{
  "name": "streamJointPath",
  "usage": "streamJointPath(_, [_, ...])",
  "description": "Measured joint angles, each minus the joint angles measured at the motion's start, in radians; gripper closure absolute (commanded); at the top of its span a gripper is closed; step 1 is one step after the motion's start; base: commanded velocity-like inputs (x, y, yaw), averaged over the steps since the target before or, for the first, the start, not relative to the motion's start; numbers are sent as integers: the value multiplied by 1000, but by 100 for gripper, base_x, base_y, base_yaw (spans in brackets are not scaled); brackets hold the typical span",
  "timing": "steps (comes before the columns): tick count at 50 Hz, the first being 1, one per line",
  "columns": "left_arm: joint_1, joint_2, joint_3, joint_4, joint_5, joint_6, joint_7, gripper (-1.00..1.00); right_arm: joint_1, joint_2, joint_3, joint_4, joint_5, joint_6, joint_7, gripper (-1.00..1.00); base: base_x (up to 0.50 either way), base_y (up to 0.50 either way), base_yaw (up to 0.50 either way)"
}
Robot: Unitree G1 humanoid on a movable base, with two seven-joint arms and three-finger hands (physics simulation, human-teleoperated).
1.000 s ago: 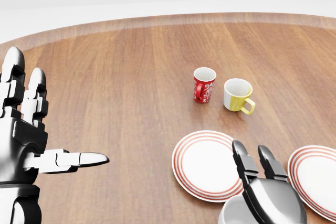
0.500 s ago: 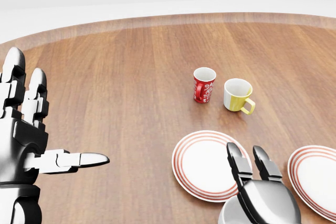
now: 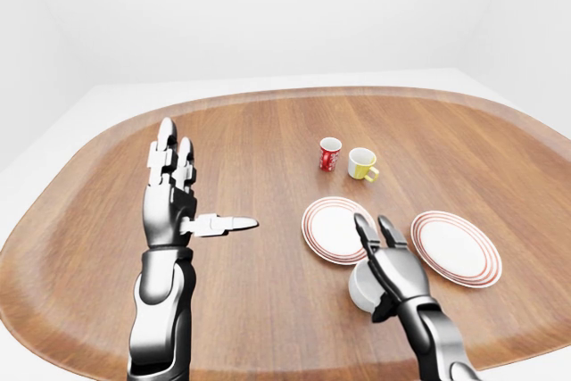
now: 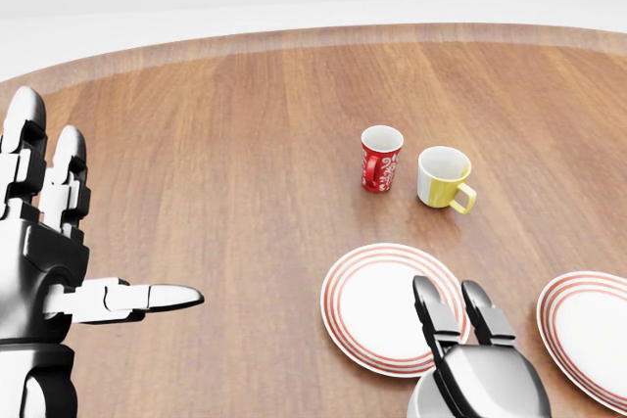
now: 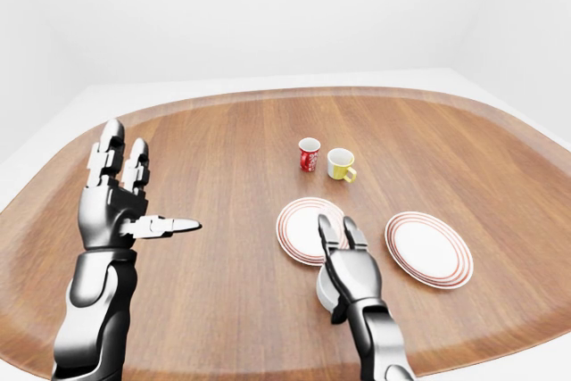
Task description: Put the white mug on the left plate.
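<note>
The white mug stands on the wooden desk, just below the left plate in the left-eye view and largely covered by the right robot hand. That hand lies over the mug's top (whether its fingers close round it I cannot tell). The left robot hand is held up with fingers spread, holding nothing. A red mug and a yellow mug stand further up.

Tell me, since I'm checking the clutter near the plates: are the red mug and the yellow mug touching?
Apart. The head view shows a strip of bare wood between the red mug and the yellow mug, whose handle points away from it.
</note>
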Motion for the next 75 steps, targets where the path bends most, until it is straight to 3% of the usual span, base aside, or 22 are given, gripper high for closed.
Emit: streamJointPath(75, [-6,2,3,1,-7,0,4,-100,-51,-27,51,169,-49,-10,-44,-100,0,0,0])
